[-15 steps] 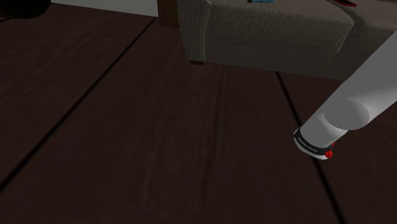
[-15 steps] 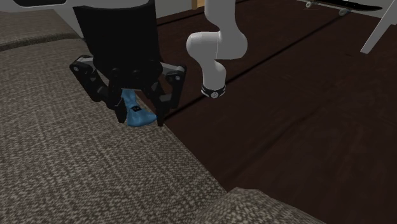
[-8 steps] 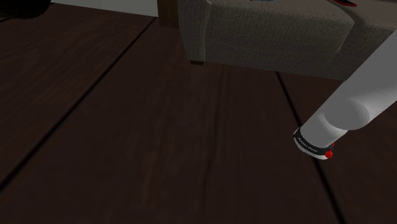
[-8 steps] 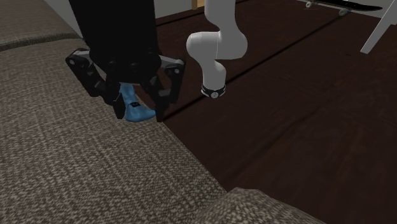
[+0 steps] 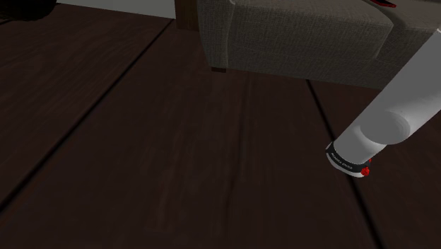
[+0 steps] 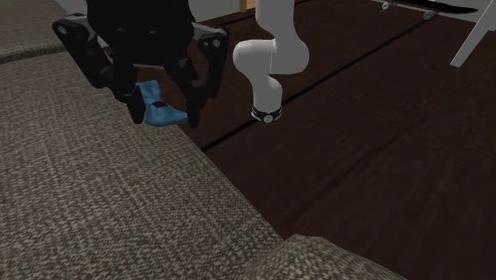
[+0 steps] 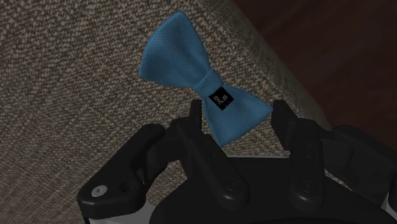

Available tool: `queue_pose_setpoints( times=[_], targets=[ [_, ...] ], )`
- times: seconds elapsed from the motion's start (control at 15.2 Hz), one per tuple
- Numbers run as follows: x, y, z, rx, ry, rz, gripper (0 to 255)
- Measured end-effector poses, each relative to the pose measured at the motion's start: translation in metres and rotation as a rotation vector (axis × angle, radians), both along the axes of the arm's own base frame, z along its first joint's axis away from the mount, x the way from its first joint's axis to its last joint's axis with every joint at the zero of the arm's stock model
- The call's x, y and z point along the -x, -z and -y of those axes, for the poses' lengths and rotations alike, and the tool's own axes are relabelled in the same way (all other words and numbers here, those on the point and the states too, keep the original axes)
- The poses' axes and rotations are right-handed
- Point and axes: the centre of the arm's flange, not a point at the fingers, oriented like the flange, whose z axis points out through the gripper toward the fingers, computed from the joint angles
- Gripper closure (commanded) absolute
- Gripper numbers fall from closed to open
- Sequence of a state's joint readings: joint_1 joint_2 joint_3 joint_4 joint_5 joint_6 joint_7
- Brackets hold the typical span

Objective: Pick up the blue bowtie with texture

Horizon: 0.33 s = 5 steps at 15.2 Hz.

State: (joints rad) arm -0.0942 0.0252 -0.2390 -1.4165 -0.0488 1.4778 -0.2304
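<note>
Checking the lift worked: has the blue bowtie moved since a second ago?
Yes. In the second exterior view the blue bowtie has risen up-left against the sofa cushion, clasped by the gripper.

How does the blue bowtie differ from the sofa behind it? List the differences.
Colour: the bowtie is bright blue; the sofa is grey-brown. Size: the bowtie is small, the sofa far larger. Weave: the bowtie's is fine and dotted, the sofa's coarse. State: the bowtie sits clasped in the gripper; the sofa stands on the floor. Both look like woven cloth.
</note>
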Motion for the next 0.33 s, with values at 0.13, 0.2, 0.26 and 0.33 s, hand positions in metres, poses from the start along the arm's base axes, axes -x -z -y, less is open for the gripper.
queue_pose_setpoints(
  times=[0.13, 0.2, 0.26, 0.33],
  targets=[
    [-0.001, -0.010, 0.001, 0.000, 0.000, 0.000, 255],
    [-0.001, -0.015, 0.001, 0.000, 0.000, 0.000, 255],
    [0.000, -0.020, 0.000, 0.000, 0.000, 0.000, 255],
    [0.000, -0.024, 0.000, 0.000, 0.000, 0.000, 255]
  ],
)
